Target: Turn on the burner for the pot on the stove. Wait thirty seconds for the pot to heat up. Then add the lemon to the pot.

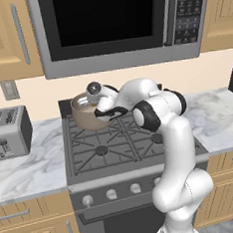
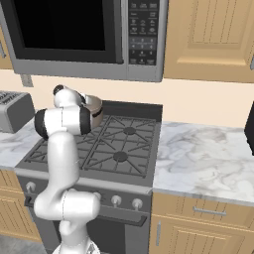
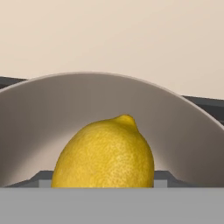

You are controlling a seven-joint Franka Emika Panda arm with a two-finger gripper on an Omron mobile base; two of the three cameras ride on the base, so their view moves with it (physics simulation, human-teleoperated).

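The yellow lemon sits between my gripper's two dark fingertips, which press on its sides, so the gripper is shut on it. Behind the lemon curves the pale inner wall of the pot. From the base cameras the taupe pot stands on the back left grate of the stove. My hand reaches over the pot's rim. The burner under the pot is hidden by it.
A row of silver knobs lines the stove front. A toaster stands on the marble counter to the left. The microwave hangs low above the stove. A marble counter stretches to the right.
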